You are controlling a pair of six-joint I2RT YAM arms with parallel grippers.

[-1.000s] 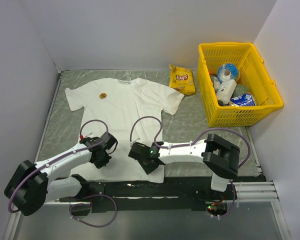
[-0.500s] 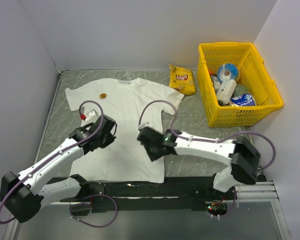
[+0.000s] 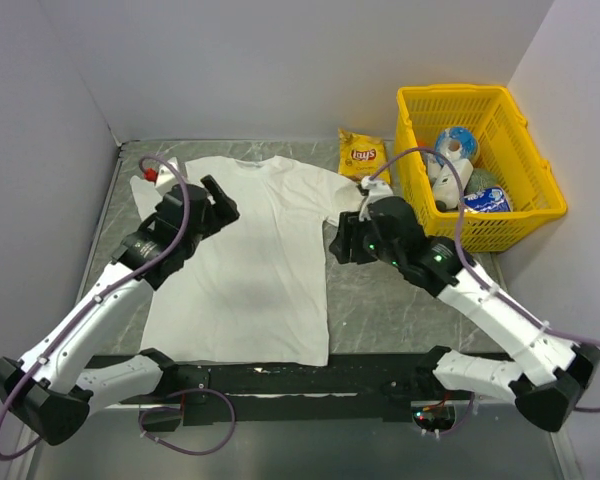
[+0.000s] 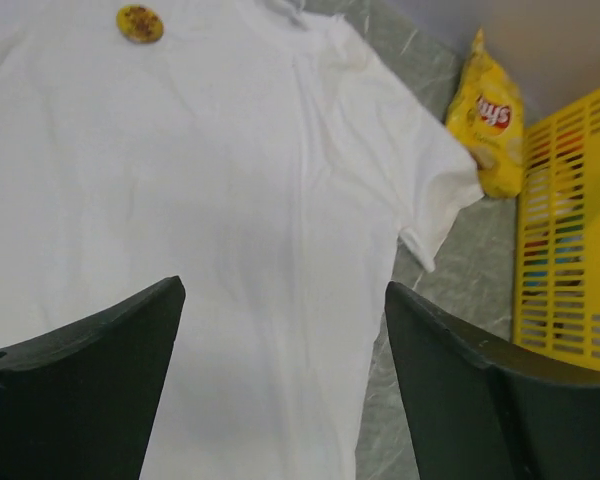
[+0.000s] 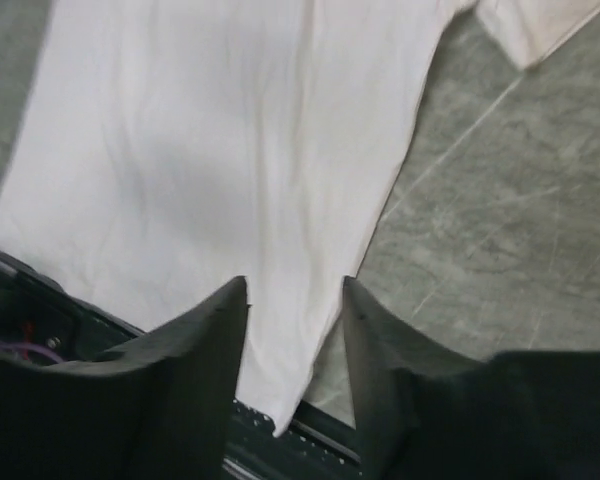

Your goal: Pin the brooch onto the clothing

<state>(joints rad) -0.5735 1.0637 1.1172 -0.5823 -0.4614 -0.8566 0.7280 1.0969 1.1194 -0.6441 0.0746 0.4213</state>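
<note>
The clothing (image 3: pixel 250 260), a white T-shirt, lies flat on the grey table with its neck toward the far wall. The brooch (image 4: pixel 139 22), a small golden-brown disc, sits on the shirt's chest in the left wrist view; in the top view my left arm hides it. My left gripper (image 3: pixel 222 203) hovers over that chest area, open, with only cloth (image 4: pixel 230 180) showing between its fingers (image 4: pixel 140 330). My right gripper (image 3: pixel 342 238) hangs above the shirt's right side edge, open and holding nothing (image 5: pixel 295 290); the shirt's side and hem (image 5: pixel 230 130) lie below it.
A yellow crisp bag (image 3: pixel 364 158) lies beside the shirt's right sleeve. A yellow basket (image 3: pixel 413 170) with several items stands at the far right. White walls close in the left, back and right. The arms' black base rail runs along the near edge.
Both grippers were shut low over the shirt's near hem; both have opened. The left arm swung up to the chest, covering the brooch from above; the right moved to the right sleeve side.
</note>
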